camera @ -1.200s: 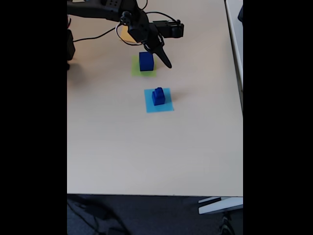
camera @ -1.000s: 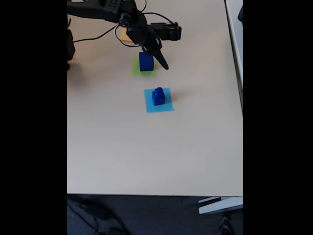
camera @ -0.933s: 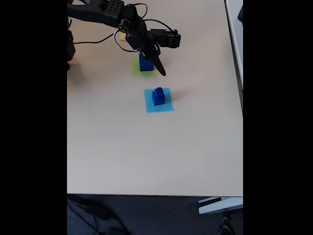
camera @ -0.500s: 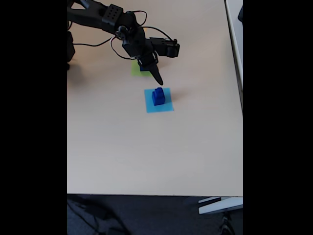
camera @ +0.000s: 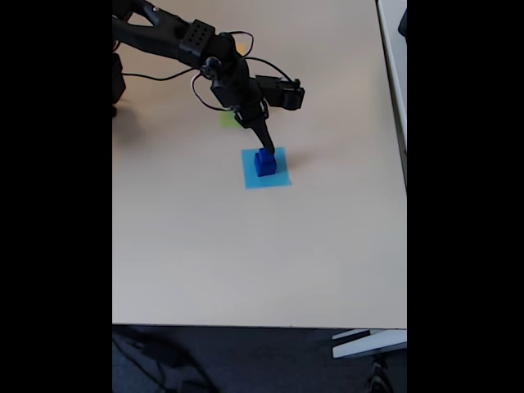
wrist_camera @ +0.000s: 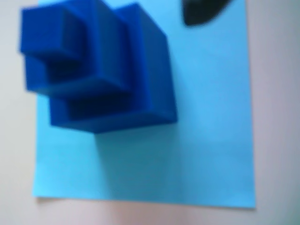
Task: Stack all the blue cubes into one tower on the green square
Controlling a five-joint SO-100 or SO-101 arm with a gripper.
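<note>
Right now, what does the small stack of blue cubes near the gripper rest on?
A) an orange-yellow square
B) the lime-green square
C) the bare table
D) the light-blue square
D: in the wrist view the stacked blue cubes sit on the light-blue square, with the gripper just above them in the fixed view.

Stacked blue cubes (wrist_camera: pixel 101 70), green square (camera: pixel 227 119) apart

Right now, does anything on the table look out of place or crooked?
Yes. A small stack of blue cubes sits on the light-blue square, not the green square. In the fixed view the stack stands near the middle of the light-blue square, and the cubes are roughly centred on each other.
</note>
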